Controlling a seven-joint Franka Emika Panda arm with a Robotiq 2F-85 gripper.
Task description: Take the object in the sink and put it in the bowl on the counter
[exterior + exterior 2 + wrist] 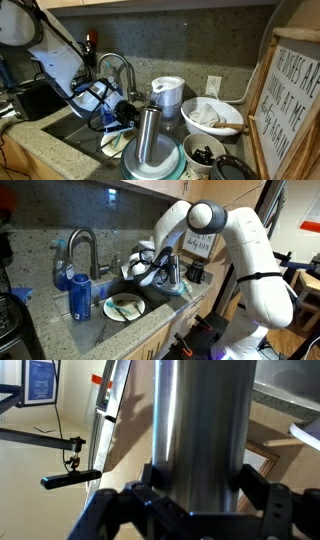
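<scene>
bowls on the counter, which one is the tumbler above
The wide teal-rimmed bowl; the white bowl and the small dark-filled bowl stand off to its side.

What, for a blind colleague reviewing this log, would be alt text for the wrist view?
A tall, slim silver metal tumbler fills the centre, clamped between the two fingers of the black gripper near the bottom edge. Speckled granite counter shows at upper right.

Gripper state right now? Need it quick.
Gripper: closed on the silver tumbler, clamping it from both sides in the wrist view.
</scene>
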